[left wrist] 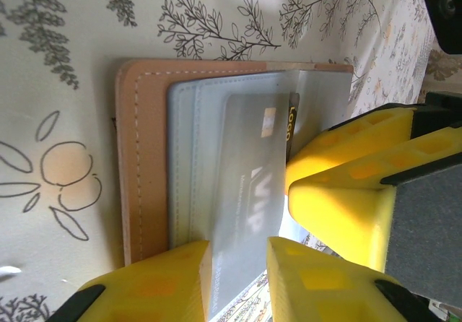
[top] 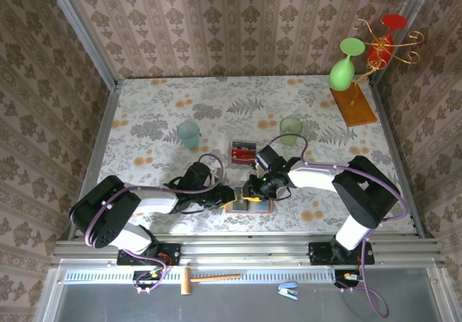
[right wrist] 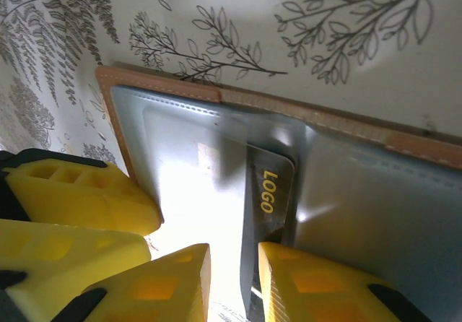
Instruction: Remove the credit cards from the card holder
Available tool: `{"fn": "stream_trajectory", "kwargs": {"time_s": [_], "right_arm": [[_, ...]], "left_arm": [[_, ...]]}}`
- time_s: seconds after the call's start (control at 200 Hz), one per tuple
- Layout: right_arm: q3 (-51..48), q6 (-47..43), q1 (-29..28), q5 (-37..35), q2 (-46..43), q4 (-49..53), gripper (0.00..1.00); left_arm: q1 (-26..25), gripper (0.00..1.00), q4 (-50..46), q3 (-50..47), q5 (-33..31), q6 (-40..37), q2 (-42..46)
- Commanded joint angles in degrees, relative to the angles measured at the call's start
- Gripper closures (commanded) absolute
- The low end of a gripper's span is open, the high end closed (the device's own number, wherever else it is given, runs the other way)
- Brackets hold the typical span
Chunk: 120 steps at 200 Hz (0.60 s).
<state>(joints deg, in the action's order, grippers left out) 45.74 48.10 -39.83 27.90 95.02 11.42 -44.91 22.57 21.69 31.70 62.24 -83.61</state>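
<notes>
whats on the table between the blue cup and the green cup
A small clear box with red cards inside lies between the blue cup and the green cup, slightly nearer the arms, seen in the top view.

Floral-print tablecloth (top: pixel 216 105): covers the table, grey leaves and orange blossoms. 1 pale blue cup (top: pixel 188 133), centre-left. 1 pale green cup (top: pixel 291 128), centre-right. 1 small clear box (top: pixel 243 151) with red contents, between the cups, slightly nearer. Far right: wooden board (top: pixel 354 105) with gold wire rack (top: pixel 386 48), carrying 1 green glass (top: pixel 344 68) and 1 red glass (top: pixel 382 40). Near ledge: wooden mallet (top: pixel 206 279); blue stapler (top: pixel 289 289).
</notes>
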Motion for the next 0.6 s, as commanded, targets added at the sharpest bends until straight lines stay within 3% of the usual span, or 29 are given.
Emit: {"fn": "stream_trajectory", "kwargs": {"time_s": [0.0, 0.595], "right_arm": [[1.0, -1.9, -0.4, -3.6, 1.2, 5.3, 0.75], [3.2, -4.2, -0.3, -5.1, -0.3, 7.5, 0.75]], "left_arm": [[0.3, 0.72, -1.3, -0.6, -0.2, 0.6, -0.2], [0.3, 0.72, -1.4, -0.5, 0.0, 0.6, -0.3]]}}
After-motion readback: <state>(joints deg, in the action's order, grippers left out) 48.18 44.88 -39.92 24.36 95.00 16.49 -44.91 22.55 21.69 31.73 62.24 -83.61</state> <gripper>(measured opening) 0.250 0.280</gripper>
